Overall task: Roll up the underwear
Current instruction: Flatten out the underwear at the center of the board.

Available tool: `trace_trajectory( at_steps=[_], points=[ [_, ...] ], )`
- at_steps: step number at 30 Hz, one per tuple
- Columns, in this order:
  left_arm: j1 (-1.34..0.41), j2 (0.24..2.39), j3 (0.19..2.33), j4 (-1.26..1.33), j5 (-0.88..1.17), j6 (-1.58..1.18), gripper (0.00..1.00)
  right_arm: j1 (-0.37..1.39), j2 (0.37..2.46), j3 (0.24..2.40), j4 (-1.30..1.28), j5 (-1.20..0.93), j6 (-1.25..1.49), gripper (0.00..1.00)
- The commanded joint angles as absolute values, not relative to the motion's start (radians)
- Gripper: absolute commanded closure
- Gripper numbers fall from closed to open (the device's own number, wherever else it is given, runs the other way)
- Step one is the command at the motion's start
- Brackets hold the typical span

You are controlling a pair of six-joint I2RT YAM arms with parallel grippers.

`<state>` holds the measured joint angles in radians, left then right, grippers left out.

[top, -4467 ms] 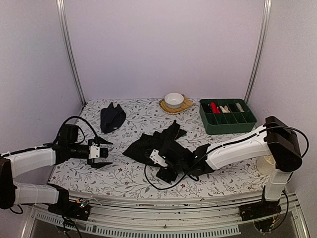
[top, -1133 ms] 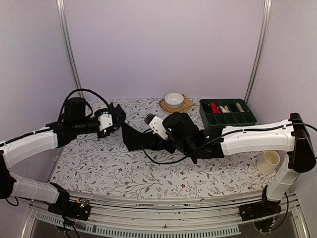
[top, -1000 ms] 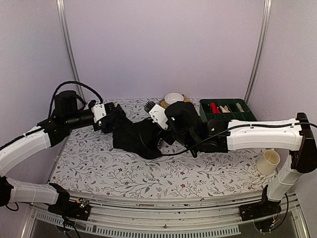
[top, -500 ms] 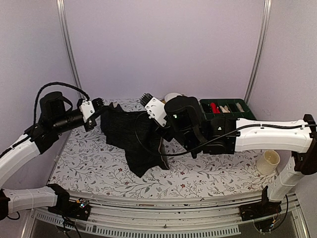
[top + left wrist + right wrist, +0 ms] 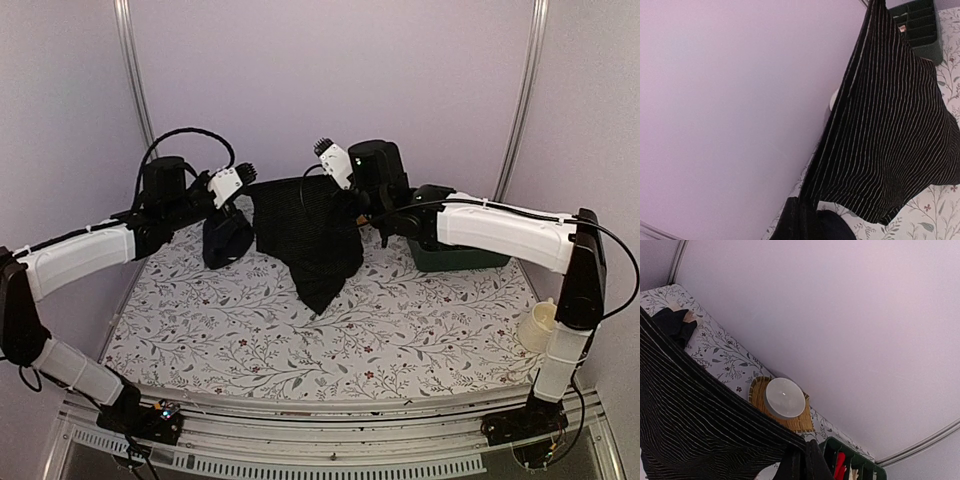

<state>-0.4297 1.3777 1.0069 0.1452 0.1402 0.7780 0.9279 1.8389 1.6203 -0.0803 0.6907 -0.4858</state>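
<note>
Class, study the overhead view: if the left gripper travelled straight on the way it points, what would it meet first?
The striped underwear it already grips by a corner, stretched out ahead of the left gripper. Beyond the cloth, probably the right gripper holding the other corner, though depth is unclear.

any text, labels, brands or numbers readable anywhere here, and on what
None can be read in any view.
Striped underwear: stripes only, no label showing.
Green tray: no lettering visible on it or its contents.
Bowl and cup: plain.
Table: floral print only.
</note>
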Motion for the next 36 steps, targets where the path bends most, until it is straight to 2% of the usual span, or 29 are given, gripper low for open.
trace_trajectory(
  at_steps=[1,4,9,15,21,22,23,24,25,26,27,30,33,36],
  points=[
    [-0.419,1.415,1.122,0.253,0.095,0.794,1.0,0.895,1.844,1.727,0.009,0.615,-0.584,0.98],
    [-0.416,1.392,1.098,0.305,0.097,0.817,1.0,0.877,1.821,1.71,0.003,0.557,-0.606,0.98],
    [-0.417,1.271,0.91,0.269,0.203,0.891,1.0,0.886,1.748,1.526,-0.07,0.432,-0.59,0.98],
    [-0.432,1.035,0.617,0.0,0.401,1.012,1.0,1.009,1.712,1.225,-0.135,0.44,-0.546,0.98],
    [-0.447,0.817,0.403,-0.32,0.556,1.172,1.0,1.169,1.792,1.156,-0.301,0.379,-0.393,0.97],
    [-0.448,0.785,0.385,-0.355,0.564,1.186,0.93,1.183,1.808,1.153,-0.321,0.36,-0.364,0.92],
    [-0.447,0.769,0.372,-0.392,0.567,1.2,0.79,1.194,1.823,1.153,-0.343,0.344,-0.349,0.84],
    [-0.448,0.757,0.365,-0.425,0.569,1.212,0.58,1.204,1.834,1.154,-0.36,0.333,-0.332,0.68],
    [-0.446,0.746,0.361,-0.454,0.569,1.222,0.43,1.213,1.84,1.158,-0.38,0.326,-0.321,0.46],
    [-0.446,0.737,0.363,-0.486,0.57,1.224,0.34,1.217,1.839,1.165,-0.401,0.315,-0.305,0.33],
    [-0.446,0.729,0.369,-0.508,0.574,1.227,0.28,1.22,1.832,1.174,-0.417,0.297,-0.298,0.24],
    [-0.445,0.714,0.403,-0.579,0.61,1.241,0.13,1.22,1.788,1.195,-0.437,0.244,-0.291,0.16],
    [-0.439,0.72,0.448,-0.566,0.624,1.202,0.08,1.205,1.728,1.202,-0.403,0.235,-0.298,0.09],
    [-0.421,0.772,0.481,-0.433,0.593,1.092,0.02,1.145,1.703,1.248,-0.385,0.194,-0.282,0.08]
  ],
)
